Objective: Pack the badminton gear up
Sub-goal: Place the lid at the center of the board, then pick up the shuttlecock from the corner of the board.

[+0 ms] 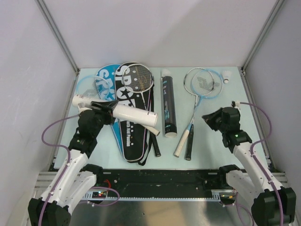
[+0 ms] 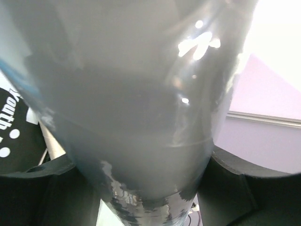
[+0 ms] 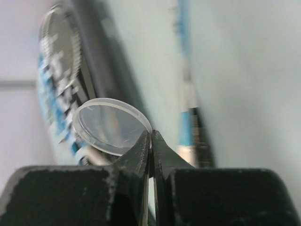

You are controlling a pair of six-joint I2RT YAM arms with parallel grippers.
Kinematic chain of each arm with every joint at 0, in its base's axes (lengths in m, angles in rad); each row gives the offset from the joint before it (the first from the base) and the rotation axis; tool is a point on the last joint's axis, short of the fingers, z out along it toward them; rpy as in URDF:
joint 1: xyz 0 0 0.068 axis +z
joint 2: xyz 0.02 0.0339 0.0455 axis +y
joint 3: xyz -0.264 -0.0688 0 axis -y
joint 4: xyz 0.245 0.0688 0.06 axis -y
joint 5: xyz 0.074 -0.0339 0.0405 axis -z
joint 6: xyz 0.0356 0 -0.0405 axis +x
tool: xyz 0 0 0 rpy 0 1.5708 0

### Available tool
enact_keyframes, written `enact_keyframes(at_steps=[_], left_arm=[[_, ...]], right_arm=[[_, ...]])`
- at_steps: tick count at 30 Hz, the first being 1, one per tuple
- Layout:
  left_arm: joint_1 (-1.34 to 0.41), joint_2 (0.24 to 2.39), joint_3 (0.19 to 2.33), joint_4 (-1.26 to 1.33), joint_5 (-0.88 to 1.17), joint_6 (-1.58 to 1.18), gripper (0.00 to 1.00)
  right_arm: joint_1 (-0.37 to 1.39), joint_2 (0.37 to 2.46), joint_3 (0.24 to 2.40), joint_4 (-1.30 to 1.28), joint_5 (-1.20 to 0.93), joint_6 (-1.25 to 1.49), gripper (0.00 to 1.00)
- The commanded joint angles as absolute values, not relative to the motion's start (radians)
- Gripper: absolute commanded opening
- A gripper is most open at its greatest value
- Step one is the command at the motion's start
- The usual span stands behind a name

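**White tube** (image 1: 117,111): sits on the 9 o'clock side of the table (image 1: 221,101), crossing over the black cover (image 1: 133,134). Its long axis runs close to 9-to-3, with the right end dipped slightly toward 4.

**Left claw** (image 1: 102,107): spread wide around the white tube near its middle. On my left wrist feed the barrel (image 2: 141,117) fills the view, with a black finger (image 2: 37,188) pressed against each side.

**Right claw** (image 1: 207,117): toward 3 o'clock, near the racket handles but apart from them. On my right wrist feed the tips (image 3: 151,139) are pinched together on the rim of a clear lid (image 3: 110,127), which stands up on edge.

**Black tube** (image 1: 168,103): lies flat at centre, long axis 12-to-6.

**Blue cover** (image 1: 104,80): at 11 o'clock, partly under the black cover.

**Racket on cover** (image 1: 138,77): head toward 12, black handle toward 5.

**Paired rackets** (image 1: 202,82): at 1 o'clock, heads overlapping toward 12. Their white and black handles point toward 7, side by side.

**Shuttlecock** (image 1: 227,75): at 2 o'clock near the far edge. I cannot tell which way it points.
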State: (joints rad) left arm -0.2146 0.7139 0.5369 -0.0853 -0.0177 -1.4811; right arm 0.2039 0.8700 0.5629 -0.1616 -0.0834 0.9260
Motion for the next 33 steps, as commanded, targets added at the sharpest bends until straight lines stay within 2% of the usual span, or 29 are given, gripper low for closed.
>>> enact_keyframes(at_steps=[1,11,21,27,30,33], left_arm=[[-0.201,0.721,0.611,-0.081,0.016,-1.352,0.44],[-0.136,0.724,0.629,-0.102,0.092,-1.213,0.45],[-0.124,0.706,0.673,-0.169,0.061,-1.075,0.48],[-0.134,0.704,0.712,-0.194,0.040,-0.985,0.50],[-0.137,0.703,0.728,-0.212,0.027,-0.950,0.50],[-0.140,0.703,0.736,-0.221,0.014,-0.918,0.51]], right_arm=[[0.152,0.838,0.565,-0.460,0.240,0.938,0.07],[0.080,0.983,0.560,-0.511,0.365,0.896,0.11],[0.019,1.014,0.595,-0.419,0.281,0.777,0.44],[-0.124,1.080,0.717,-0.162,0.075,0.455,0.52],[-0.200,1.185,0.819,-0.102,-0.016,0.384,0.55],[-0.258,1.311,0.939,-0.074,-0.105,0.341,0.62]])
